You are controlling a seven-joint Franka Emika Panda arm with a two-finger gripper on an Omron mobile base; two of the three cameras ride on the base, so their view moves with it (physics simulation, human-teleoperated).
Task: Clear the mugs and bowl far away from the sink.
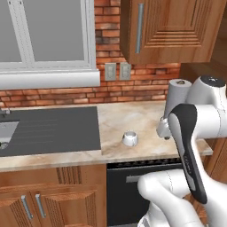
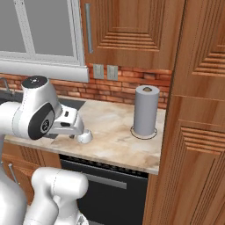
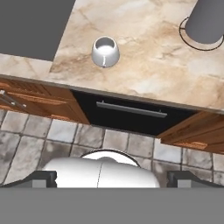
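Note:
A squat white mug (image 1: 130, 138) stands upright on the marble counter, a little right of the sink's (image 1: 53, 128) dark ribbed drainboard. In the hand view the mug (image 3: 105, 51) sits at upper centre, with the sink (image 3: 30, 22) at the top left. My gripper (image 3: 112, 179) is open, its two dark fingertips (image 3: 43, 178) far apart and nothing between them. It hovers well above the counter's front edge, apart from the mug. In the right base view the hand (image 2: 70, 126) hangs just left of the mug (image 2: 84, 136). The bowl is out of view.
A grey paper towel roll (image 1: 177, 95) stands at the counter's back right (image 2: 146, 110). A black appliance front (image 1: 133, 177) sits under the counter. A tall wooden cabinet (image 2: 197, 132) closes the right end, and an upper cabinet (image 1: 168, 31) hangs above.

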